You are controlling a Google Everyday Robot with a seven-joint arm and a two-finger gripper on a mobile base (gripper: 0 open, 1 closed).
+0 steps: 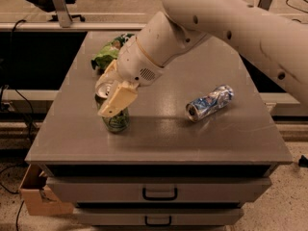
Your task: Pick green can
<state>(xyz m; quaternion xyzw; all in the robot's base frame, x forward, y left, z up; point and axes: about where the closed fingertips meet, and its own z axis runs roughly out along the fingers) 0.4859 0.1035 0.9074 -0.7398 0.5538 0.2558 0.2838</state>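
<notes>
Camera view shows tool (108,99) covering the silver-topped green can (117,122), standing upright.

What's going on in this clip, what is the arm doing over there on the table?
The robot's single arm reaches across the grey table and has its gripper down over the top of the green can, near the table's front-left part. The can stands upright with its base on the table, so it has not been lifted; whether it is gripped yet is not clear. A crushed blue-and-silver can lies on its side to the right, and a green snack bag sits behind the gripper.
</notes>
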